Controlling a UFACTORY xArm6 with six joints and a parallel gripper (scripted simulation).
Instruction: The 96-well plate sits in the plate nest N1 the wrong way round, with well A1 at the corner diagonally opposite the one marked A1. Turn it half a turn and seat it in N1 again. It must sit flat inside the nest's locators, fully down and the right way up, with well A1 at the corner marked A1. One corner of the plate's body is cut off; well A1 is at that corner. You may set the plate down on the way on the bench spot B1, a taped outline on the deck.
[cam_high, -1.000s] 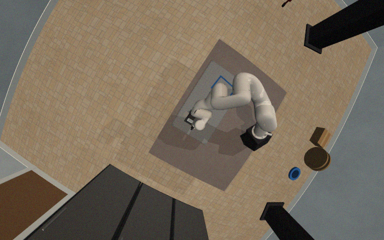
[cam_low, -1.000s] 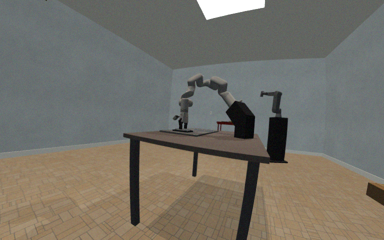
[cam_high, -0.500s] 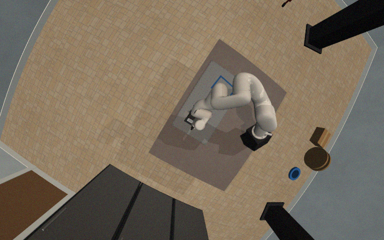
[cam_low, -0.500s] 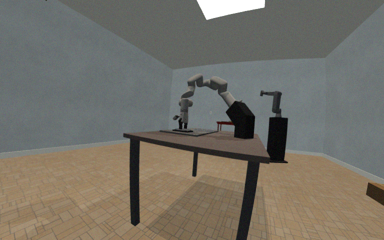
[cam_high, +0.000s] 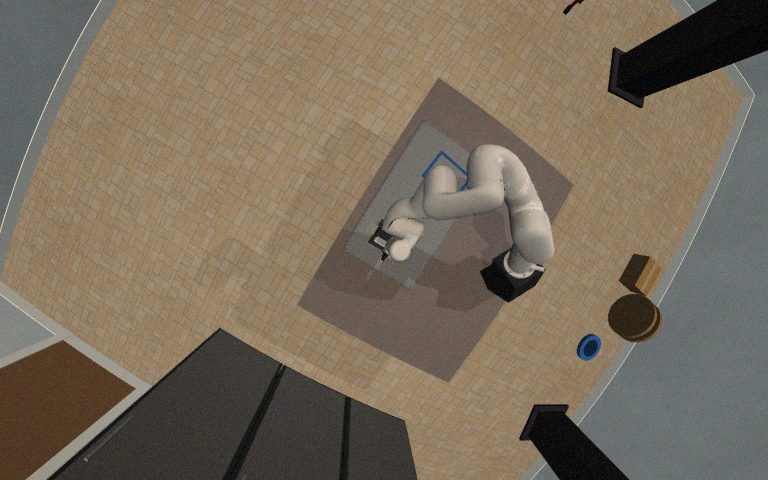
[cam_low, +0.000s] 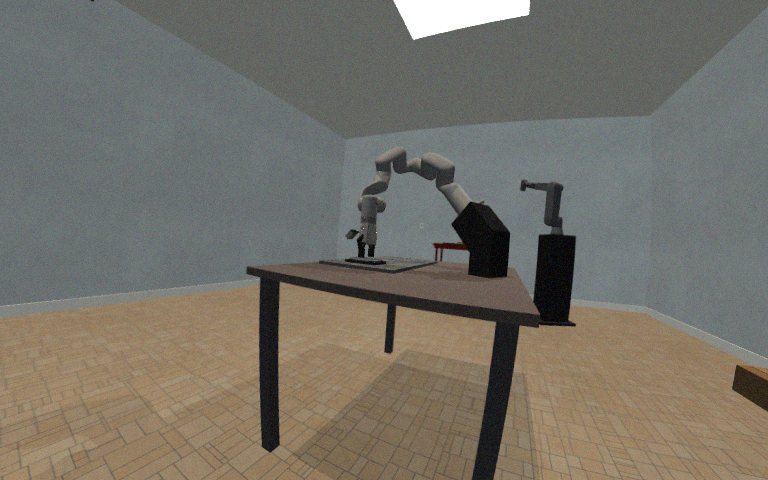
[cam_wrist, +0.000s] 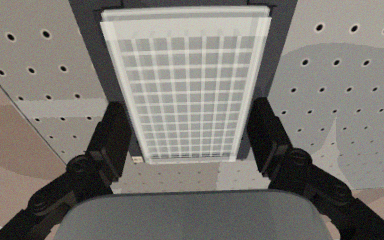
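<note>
From the top, the gripper (cam_high: 380, 242) is seen low over the deck (cam_high: 419, 148), away from the blue outline (cam_high: 443, 155). From the wrist, the plate (cam_wrist: 186, 85) is seen lying in the dark nest (cam_wrist: 86, 20), flanked by spread fingers with gaps on both sides, nothing being gripped.

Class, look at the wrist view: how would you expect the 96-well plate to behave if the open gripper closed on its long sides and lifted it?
The 96-well plate looks flat, thin-walled and translucent: probably stiff and light. Its smooth sides may slip between the fingers. Lying flat, it seems unlikely to tip.
</note>
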